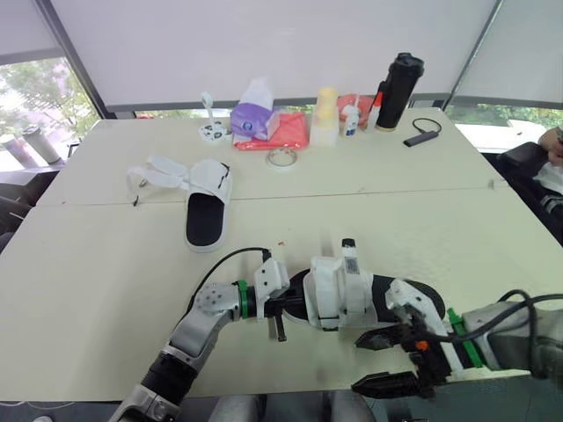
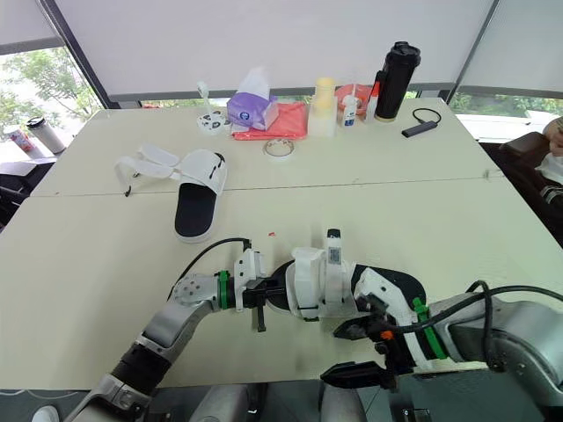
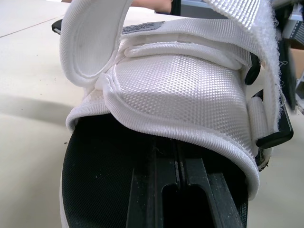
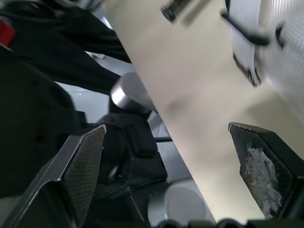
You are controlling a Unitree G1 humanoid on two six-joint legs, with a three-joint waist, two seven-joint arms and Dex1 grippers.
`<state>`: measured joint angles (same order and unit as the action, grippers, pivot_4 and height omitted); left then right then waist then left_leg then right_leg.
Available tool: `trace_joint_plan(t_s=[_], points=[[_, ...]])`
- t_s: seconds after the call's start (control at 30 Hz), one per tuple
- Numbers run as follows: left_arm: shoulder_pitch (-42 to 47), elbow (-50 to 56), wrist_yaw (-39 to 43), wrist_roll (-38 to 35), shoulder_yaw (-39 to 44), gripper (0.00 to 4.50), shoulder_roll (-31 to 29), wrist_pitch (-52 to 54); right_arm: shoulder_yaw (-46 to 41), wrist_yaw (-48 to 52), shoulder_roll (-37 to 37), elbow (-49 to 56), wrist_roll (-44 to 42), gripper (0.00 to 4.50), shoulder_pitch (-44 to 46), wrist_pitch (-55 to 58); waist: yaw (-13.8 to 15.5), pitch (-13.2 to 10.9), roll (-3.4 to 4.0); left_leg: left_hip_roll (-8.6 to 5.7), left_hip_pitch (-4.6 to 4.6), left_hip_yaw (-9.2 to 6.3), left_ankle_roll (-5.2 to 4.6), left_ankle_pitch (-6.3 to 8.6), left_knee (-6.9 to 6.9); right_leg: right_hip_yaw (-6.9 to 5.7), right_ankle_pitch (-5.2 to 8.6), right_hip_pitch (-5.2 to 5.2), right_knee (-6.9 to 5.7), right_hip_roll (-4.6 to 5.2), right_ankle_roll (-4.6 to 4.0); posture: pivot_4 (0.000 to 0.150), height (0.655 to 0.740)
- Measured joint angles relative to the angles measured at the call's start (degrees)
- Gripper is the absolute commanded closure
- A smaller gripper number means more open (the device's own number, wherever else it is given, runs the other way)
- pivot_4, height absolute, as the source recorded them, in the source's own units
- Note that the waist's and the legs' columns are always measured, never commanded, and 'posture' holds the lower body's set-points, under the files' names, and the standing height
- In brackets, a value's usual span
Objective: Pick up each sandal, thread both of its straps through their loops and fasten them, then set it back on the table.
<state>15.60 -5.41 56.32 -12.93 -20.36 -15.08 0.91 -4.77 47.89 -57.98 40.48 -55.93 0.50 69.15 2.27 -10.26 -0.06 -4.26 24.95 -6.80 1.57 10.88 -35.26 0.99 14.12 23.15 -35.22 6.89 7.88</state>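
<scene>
Sandal point(image 1: 334, 290) lies near the table point(image 1: 106, 290) edge, left gripper point(image 1: 283, 309) jaws closed against its toe, likely steadying it; right gripper point(image 1: 357, 364) jaws wide, empty.

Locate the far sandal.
Left eye view: the far sandal lies left of centre on the table, straps open, nearer than the purple tissue pack.

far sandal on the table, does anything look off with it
Yes. The far white sandal with a black footbed lies with its white straps unfastened and splayed out flat toward the robot's left.
</scene>
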Motion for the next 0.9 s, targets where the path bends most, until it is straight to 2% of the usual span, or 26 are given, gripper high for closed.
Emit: trace_joint_plan(t_s=[0.17, 0.43, 0.6, 0.9], points=[[0.0, 0.0, 0.4, -0.1, 0.0, 4.50, -0.3, 0.0, 1.2, -5.1, 6.1, -3.0, 2.5, 0.05, -2.3, -2.0, 0.0, 0.0, -0.03, 0.00, 0.00, -0.01, 0.00, 0.00, 0.03, -0.01, 0.00, 0.01, 0.02, 0.00, 0.00, 0.150, 0.7400], [-0.1, 0.3, 0.7, -0.1, 0.4, 4.50, -0.8, 0.6, 3.6, -11.3, 12.4, -3.1, 2.3, 0.05, -0.3, -1.2, -0.2, 0.0, -0.04, 0.08, -0.07, -0.02, 0.00, 0.00, 0.02, 0.00, -0.02, -0.02, -0.01, -0.07, -0.03, 0.150, 0.7400], [-0.2, 0.6, 2.2, 0.9, -0.3, 4.50, -2.9, -1.5, 4.0, -13.6, 14.4, -3.1, 1.4, 0.05, 1.4, -0.3, -0.3, 0.0, -0.02, 0.08, -0.10, -0.01, 0.00, 0.00, 0.05, 0.00, -0.02, -0.02, -0.02, -0.07, -0.04, 0.150, 0.7400], [-0.2, 0.6, 2.4, 1.1, -0.5, 4.50, -3.1, -1.9, 3.9, -16.2, 14.7, -3.1, -1.1, 0.05, 2.5, 1.4, -0.2, 0.0, -0.03, 0.10, -0.13, -0.01, 0.00, 0.00, 0.06, 0.00, -0.03, -0.04, -0.02, -0.08, -0.04, 0.150, 0.7400]])
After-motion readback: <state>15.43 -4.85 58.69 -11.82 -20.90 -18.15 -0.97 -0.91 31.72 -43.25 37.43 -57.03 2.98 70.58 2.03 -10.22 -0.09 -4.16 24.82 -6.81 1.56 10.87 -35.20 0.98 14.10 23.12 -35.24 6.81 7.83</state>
